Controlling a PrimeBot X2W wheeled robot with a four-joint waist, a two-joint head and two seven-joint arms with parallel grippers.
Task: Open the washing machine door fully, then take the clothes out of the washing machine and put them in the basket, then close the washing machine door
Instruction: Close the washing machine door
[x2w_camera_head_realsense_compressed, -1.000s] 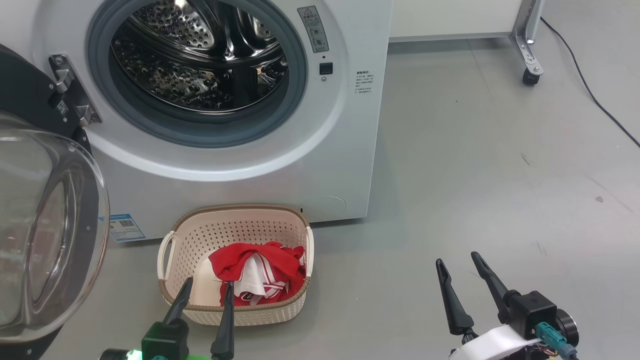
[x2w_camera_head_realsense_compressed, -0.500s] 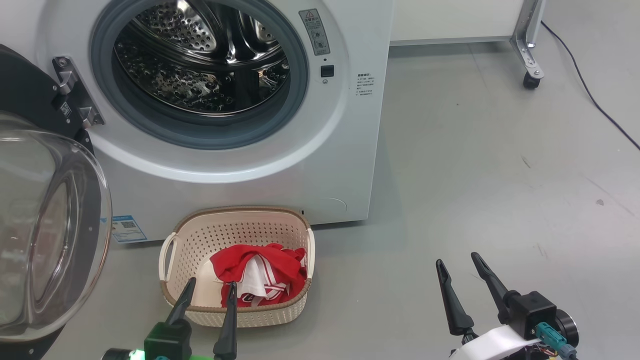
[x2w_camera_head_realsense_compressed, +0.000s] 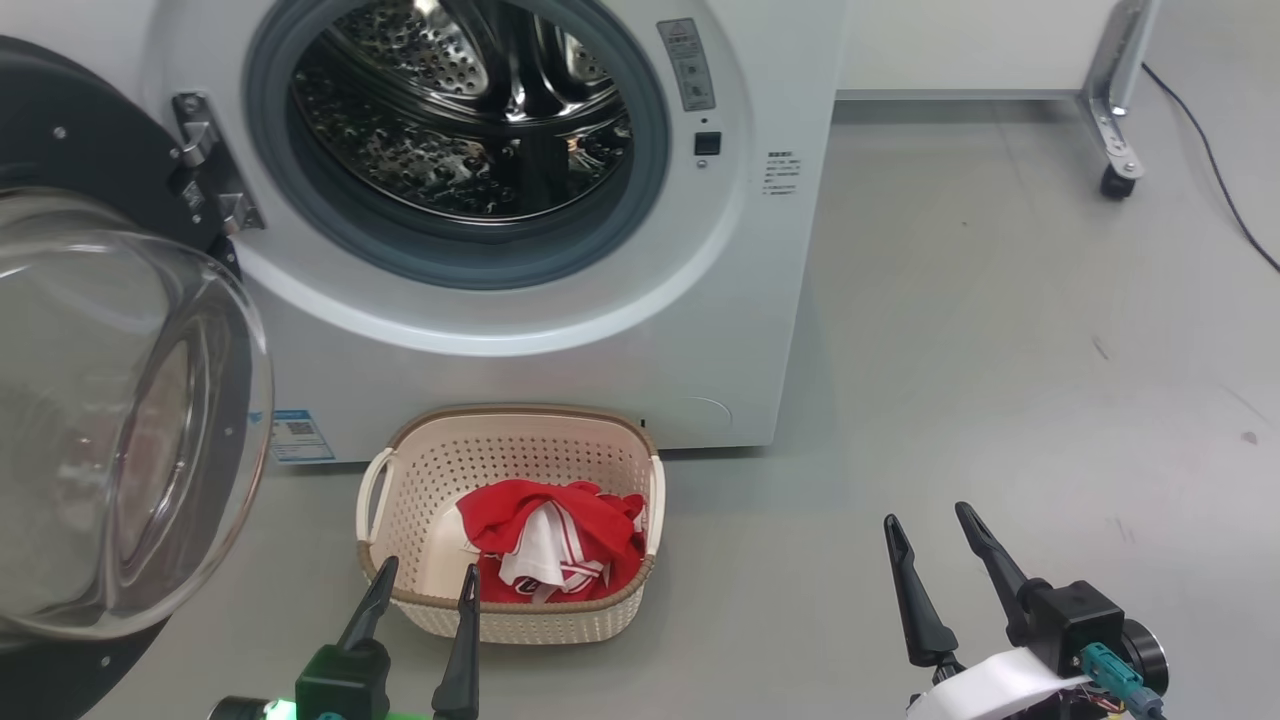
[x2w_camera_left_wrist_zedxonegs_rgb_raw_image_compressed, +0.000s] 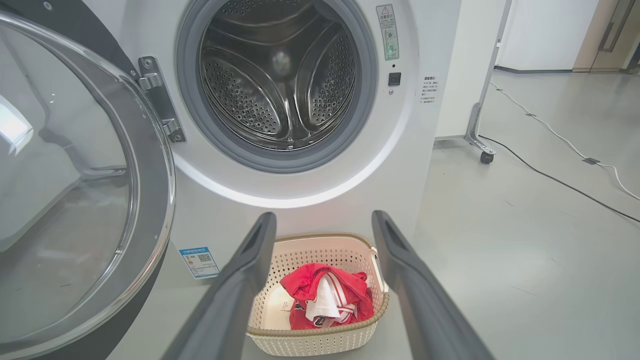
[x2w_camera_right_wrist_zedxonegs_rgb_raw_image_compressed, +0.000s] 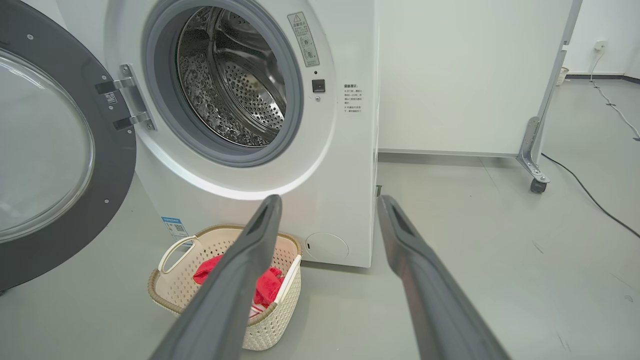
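Note:
The white washing machine (x2w_camera_head_realsense_compressed: 640, 330) (x2w_camera_left_wrist_zedxonegs_rgb_raw_image_compressed: 320, 190) (x2w_camera_right_wrist_zedxonegs_rgb_raw_image_compressed: 345, 165) stands with its round, black-rimmed glass door (x2w_camera_head_realsense_compressed: 110, 420) (x2w_camera_left_wrist_zedxonegs_rgb_raw_image_compressed: 65, 190) (x2w_camera_right_wrist_zedxonegs_rgb_raw_image_compressed: 45, 145) swung wide to the left; its steel drum (x2w_camera_head_realsense_compressed: 470, 110) looks empty. The red and white clothes (x2w_camera_head_realsense_compressed: 555, 545) (x2w_camera_left_wrist_zedxonegs_rgb_raw_image_compressed: 325, 300) (x2w_camera_right_wrist_zedxonegs_rgb_raw_image_compressed: 262, 285) lie in the cream basket (x2w_camera_head_realsense_compressed: 420, 480) (x2w_camera_left_wrist_zedxonegs_rgb_raw_image_compressed: 310, 342) (x2w_camera_right_wrist_zedxonegs_rgb_raw_image_compressed: 170, 290) on the floor in front of the machine. My left gripper (x2w_camera_head_realsense_compressed: 425, 580) (x2w_camera_left_wrist_zedxonegs_rgb_raw_image_compressed: 322, 220) is open and empty at the basket's near rim. At the lower right my right gripper (x2w_camera_head_realsense_compressed: 925, 520) (x2w_camera_right_wrist_zedxonegs_rgb_raw_image_compressed: 327, 202) is open over bare floor.
A white panel on a wheeled metal leg (x2w_camera_head_realsense_compressed: 1115, 150) (x2w_camera_right_wrist_zedxonegs_rgb_raw_image_compressed: 535, 170) stands right of the machine, and a dark cable (x2w_camera_head_realsense_compressed: 1230, 200) (x2w_camera_left_wrist_zedxonegs_rgb_raw_image_compressed: 550, 175) runs over the grey floor behind it. The floor to the right of the basket is bare.
The whole head view has shifted right, so the camera has turned left. Both grippers stay open and keep their places in it. The clothes rest in the basket as before.

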